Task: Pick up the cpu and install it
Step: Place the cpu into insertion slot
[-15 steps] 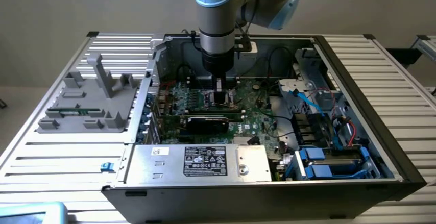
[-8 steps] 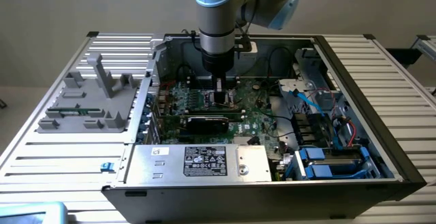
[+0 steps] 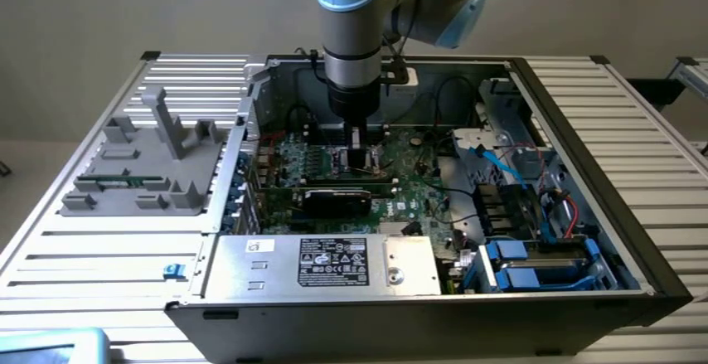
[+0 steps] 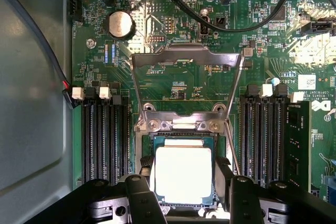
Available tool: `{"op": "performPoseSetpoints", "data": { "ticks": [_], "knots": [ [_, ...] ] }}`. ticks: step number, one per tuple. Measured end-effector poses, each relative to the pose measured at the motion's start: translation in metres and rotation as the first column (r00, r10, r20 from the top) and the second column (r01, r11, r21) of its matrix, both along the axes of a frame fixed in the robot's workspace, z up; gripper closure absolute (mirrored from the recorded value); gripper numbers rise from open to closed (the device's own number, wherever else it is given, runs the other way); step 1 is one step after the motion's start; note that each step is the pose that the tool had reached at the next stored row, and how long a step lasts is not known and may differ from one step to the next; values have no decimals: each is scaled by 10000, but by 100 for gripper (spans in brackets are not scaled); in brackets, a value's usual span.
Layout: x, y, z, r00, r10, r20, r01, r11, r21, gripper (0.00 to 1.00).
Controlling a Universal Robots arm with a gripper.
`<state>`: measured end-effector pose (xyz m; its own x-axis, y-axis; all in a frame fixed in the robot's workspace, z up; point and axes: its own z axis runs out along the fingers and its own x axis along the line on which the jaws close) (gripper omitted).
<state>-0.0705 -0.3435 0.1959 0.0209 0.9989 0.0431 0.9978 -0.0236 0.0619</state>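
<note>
Clock positions read on the exterior view, with the case centre as the dial.

- Computer case (image 3: 603, 182): open-topped tower lying on a slatted metal table (image 3: 99, 248).
- Robot arm (image 3: 354, 41): enters from 12 o'clock and reaches straight down into the case to the motherboard (image 3: 420, 182), just toward 11 o'clock of centre.
- Fingers (image 4: 140, 192): black, set wide apart, one against each of two opposite edges of the cpu, closed on the chip as it sits low in its seat.
- cpu (image 4: 184, 174): square, bright silver top with a thin green rim. Lies flat and square inside the socket (image 4: 181, 139), between the two fingers.
- Load plate (image 4: 186, 59): metal frame swung up off the socket, hinged at the socket edge away from the fingers.
- Memory slots (image 4: 105, 135): dark banks flanking the socket on both sides. One green module (image 4: 297, 145) stands in the outermost slot of one bank.
- Coin cell (image 4: 120, 24): round and silver, on the board beyond the raised plate.
- Black cables (image 4: 210, 17): draped across the board past the plate.
- Expansion card (image 3: 348, 200): black, near 6 o'clock of the fingers.
- Power supply (image 3: 321, 264): silver box with a label, at 7 o'clock.
- Blue drive caddies (image 3: 531, 269): at 4 o'clock.
- Grey parts fixture (image 3: 144, 165): on the table outside the case, at 9 o'clock.
</note>
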Motion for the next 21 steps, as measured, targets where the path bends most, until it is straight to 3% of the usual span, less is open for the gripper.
{"op": "performPoseSetpoints", "data": {
  "ticks": [1, 4, 8, 10, 15, 21],
  "knots": [
    [0, 0, 0, 10000, 0, 0, 0, 10000, 0, 38],
    [-2, -1, 2, 10000, -3, -2, 3, 10000, 30, 38],
    [-1, -1, 50, 10000, -1, -2, 1, 9998, 185, 38],
    [-1, 0, 102, 10000, -2, -1, 2, 9997, 230, 38],
    [0, -1, 322, 10000, -1, -2, 1, 9997, 235, 38],
    [0, -1, 480, 10000, 0, -1, 0, 9997, 238, 38]
  ]
}}
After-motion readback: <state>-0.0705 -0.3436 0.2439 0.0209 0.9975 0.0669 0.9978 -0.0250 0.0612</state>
